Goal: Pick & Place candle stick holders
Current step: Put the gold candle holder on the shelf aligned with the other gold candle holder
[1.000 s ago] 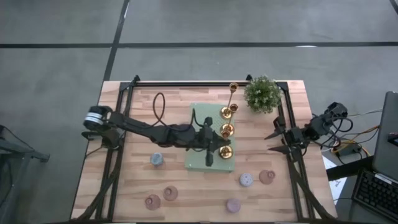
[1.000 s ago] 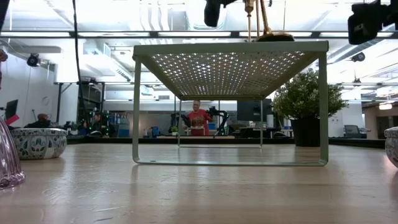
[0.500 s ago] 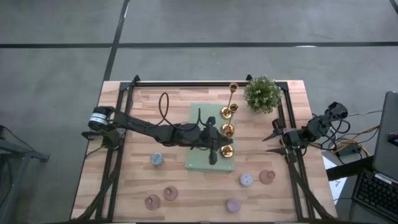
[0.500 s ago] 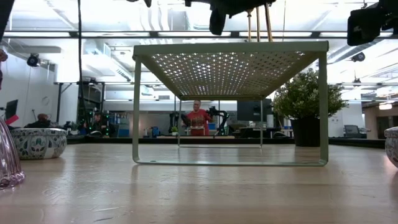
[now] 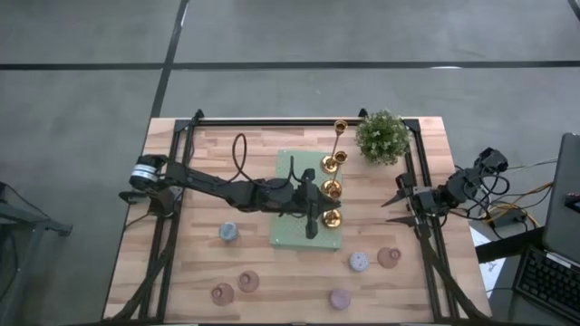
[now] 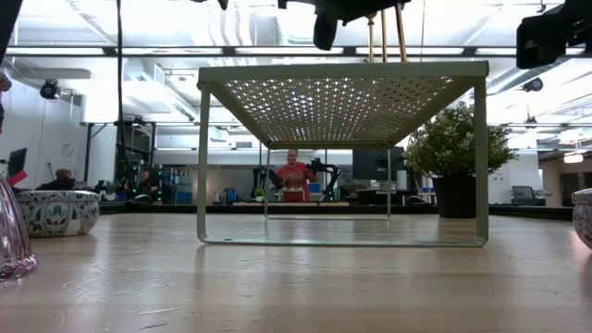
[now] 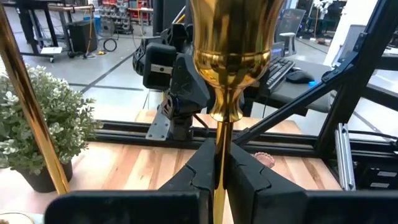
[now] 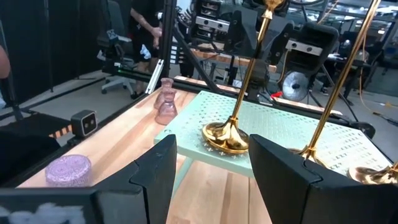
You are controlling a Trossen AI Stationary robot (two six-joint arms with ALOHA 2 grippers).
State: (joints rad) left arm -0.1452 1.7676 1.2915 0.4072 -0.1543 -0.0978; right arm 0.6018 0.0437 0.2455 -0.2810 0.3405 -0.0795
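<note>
Candle stick holder (image 7: pixel 231 56): shiny gold, thin stem | left jaws clamp stem | right jaws agape, empty

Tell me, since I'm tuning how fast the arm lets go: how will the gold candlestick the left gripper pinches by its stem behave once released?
The gold candlestick looks top-heavy: a wide cup on a thin stem, so it may tip. The left gripper grips polished metal, likely slippery. It stands on the perforated green shelf beside other gold candlesticks, so a fall could knock them.
</note>
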